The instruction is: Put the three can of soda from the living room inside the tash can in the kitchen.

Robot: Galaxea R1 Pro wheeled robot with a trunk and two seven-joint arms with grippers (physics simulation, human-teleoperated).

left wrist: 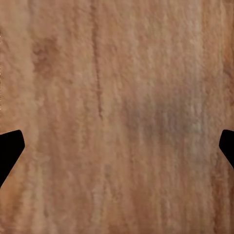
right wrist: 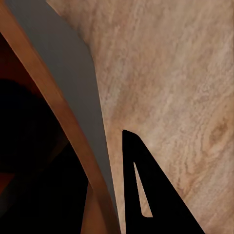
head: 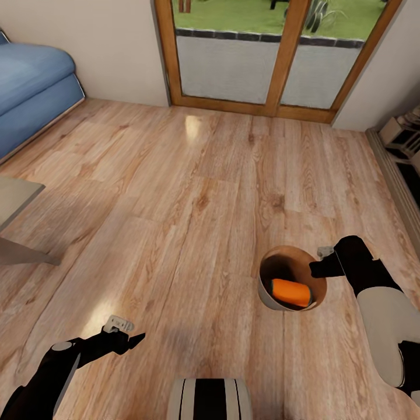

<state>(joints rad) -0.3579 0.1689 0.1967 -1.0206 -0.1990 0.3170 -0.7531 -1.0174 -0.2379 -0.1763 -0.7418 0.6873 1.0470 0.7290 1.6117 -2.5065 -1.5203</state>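
No brand or lettering is showing on anything here. The tash can [head: 291, 284] is sitting on the wood plank floor [head: 192, 192] of the living room, near the robot and to its right, and an orange can of soda [head: 291, 292] is lying on its side inside it, against the brown inner wall; no label is readable on it.

The right hand [head: 315, 269] is reaching at the tash can's right rim, a dark fingertip overlapping the rim. In the right wrist view one black finger [right wrist: 146, 195] is sitting just outside the grey wall [right wrist: 73, 83], with the brown inside beyond; I cannot tell how far this hand is open or whether it is gripping the rim.

The left hand [head: 137, 340] is hanging over bare floor at near left, well apart from the tash can. Its fingers [left wrist: 9, 151] are standing wide apart, holding nothing.

Far off, wood-framed glass doors [head: 274, 58] are facing the room, a blue sofa [head: 32, 93] is sitting far left, and a low counter's corner [head: 17, 195] is poking in at left
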